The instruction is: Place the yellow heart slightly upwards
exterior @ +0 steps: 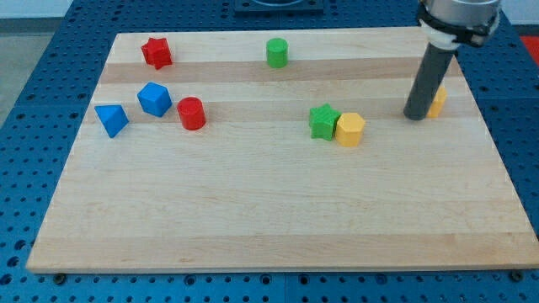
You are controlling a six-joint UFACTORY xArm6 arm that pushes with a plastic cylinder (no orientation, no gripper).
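The yellow heart (438, 102) lies near the board's right edge, mostly hidden behind my rod; only its right part shows. My tip (415, 116) rests on the board, touching or just beside the heart's left side. A yellow hexagon (349, 130) sits left of my tip, touching a green star (322, 121).
A green cylinder (277, 52) stands near the top edge. A red star (157, 52) is at the top left. A blue cube (154, 98), a blue triangle (111, 119) and a red cylinder (191, 113) sit at the left. The wooden board (278, 210) lies on a blue perforated table.
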